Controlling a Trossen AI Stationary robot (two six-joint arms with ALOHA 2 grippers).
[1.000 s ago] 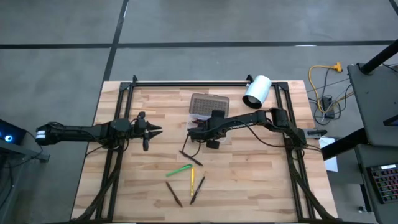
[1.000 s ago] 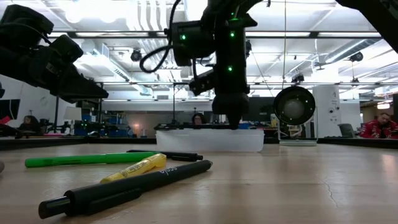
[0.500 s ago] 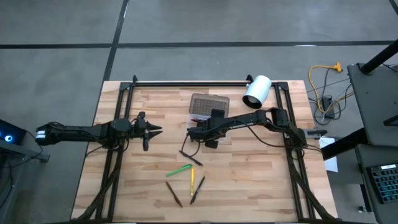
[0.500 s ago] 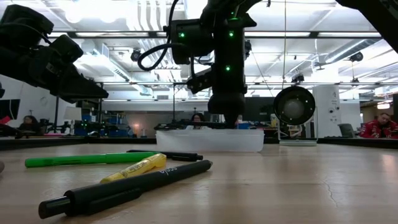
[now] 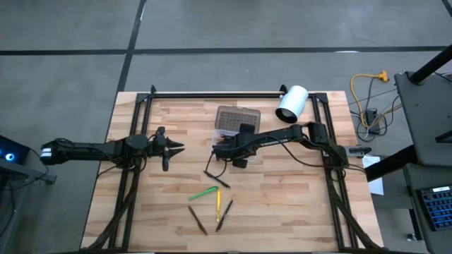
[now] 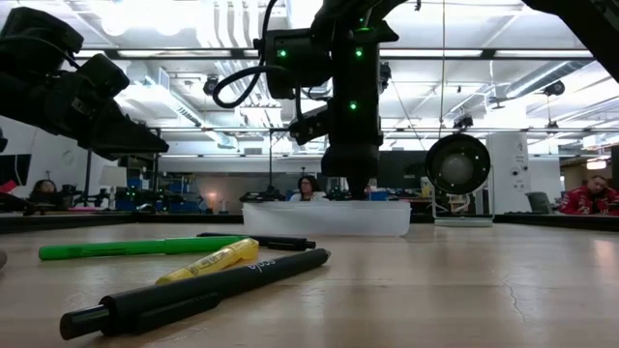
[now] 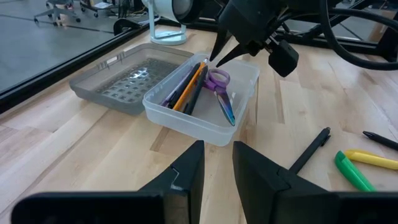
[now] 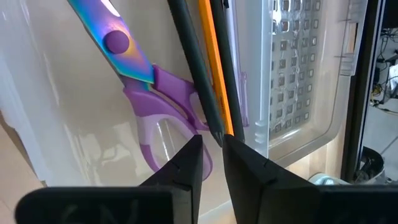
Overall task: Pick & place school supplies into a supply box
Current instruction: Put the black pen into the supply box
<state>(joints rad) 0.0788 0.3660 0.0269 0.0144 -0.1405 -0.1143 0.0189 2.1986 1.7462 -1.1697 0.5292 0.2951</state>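
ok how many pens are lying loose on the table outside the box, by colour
dark pens: 3
green pen: 1
yellow pen: 1
total: 5

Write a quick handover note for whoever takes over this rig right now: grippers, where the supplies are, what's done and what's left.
Right gripper: over the open supply box, fingers slightly apart, holding nothing.
Left gripper: waiting above the table's left side, fingers slightly apart, empty.
Done: the box holds purple scissors, a dark pencil and an orange pencil. Its grey lid lies folded open.
Left: still on the table are a green pen, a yellow pen, and three dark pens or pencils.
The white cylinder at the back right corner is not part of the job.
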